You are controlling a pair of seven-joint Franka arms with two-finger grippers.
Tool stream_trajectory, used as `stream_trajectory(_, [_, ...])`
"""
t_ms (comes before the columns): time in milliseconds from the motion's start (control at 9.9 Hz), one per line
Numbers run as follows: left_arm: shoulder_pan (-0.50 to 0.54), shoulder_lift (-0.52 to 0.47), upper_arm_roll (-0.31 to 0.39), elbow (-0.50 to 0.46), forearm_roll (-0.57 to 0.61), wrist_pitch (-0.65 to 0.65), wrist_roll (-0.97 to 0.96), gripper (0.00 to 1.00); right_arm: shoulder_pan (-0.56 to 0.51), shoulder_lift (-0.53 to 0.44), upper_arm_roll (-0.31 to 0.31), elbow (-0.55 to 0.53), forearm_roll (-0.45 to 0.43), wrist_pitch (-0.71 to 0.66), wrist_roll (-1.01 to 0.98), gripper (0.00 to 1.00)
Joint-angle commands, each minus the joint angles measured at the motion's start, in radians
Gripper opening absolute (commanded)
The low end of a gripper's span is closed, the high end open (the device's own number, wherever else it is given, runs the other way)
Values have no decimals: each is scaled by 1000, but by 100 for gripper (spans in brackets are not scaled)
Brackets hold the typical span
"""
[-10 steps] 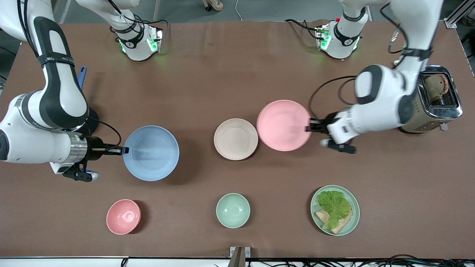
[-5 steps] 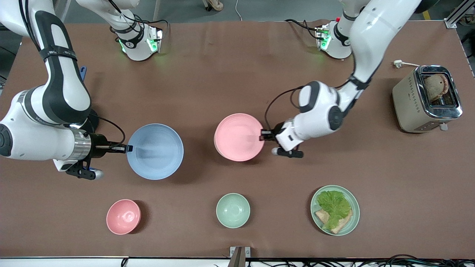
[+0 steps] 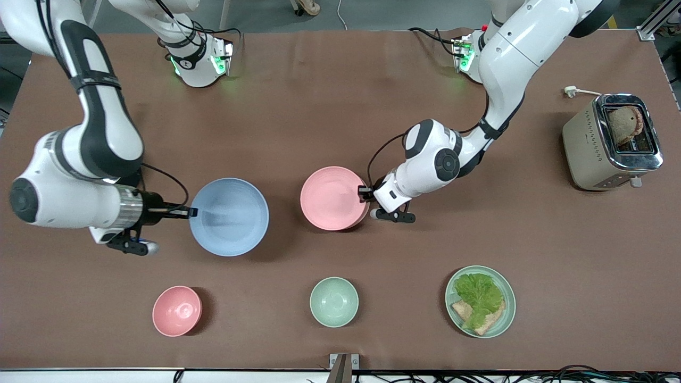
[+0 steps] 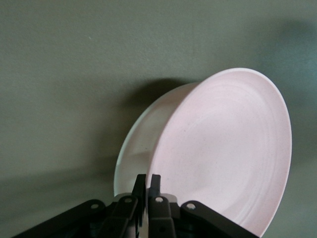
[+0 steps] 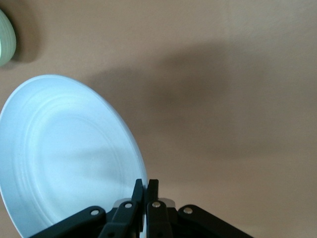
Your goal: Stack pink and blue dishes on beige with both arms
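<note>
- Front view, nearest row: pink bowl (image 3: pixel 177 311) toward right arm's end, green bowl (image 3: pixel 334 301) mid, green plate (image 3: pixel 480 301) w/ lettuce and bread toward left arm's end.
- Next row back: blue plate (image 3: pixel 229 216) held up over bare table (image 3: pixel 340 255), shadow under it, approx. level.
- Right gripper (image 3: pixel 192 213) clamped on blue plate's rim at the edge toward right arm's end; right wrist view shows both fingers (image 5: pixel 151 198) pinched tight on the rim (image 5: pixel 69 158).
- Pink plate (image 3: pixel 333 198) at mid table, over beige plate (image 3: pixel 364 217), which shows only as a thin sliver at its edge.
- Left wrist view: pink plate (image 4: pixel 228 153) tilted, lifted at the edge the gripper holds; beige plate (image 4: pixel 141 148) flat on table beneath it. Can't tell if they touch.
- Left gripper (image 3: pixel 364 191) grasps pink plate's rim at the edge toward left arm's end, fingers (image 4: pixel 154 191) closed on it.
- Farthest: toaster (image 3: pixel 612 142) w/ bread in slot, at left arm's end; plug lies just past it.
</note>
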Motion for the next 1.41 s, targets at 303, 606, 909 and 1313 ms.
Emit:
stream_trajectory(303, [-4,32,3,-16,71,-4,-10,60,-11,-64,75,-109,-8,35,60,1])
stream_trajectory(606, [11,-8,3,-11,73,-82,-10,100,-12,-91,162,-207,-4,139,125,1])
stream_trajectory(909, [14,-210,87,7,71,-377,1,100,-4,-87,283,-326,-4,383,225,1])
stream_trajectory(1313, [13,-488,340,39,79,-633,91,100,136,-29,296,-380,-13,656,342,1])
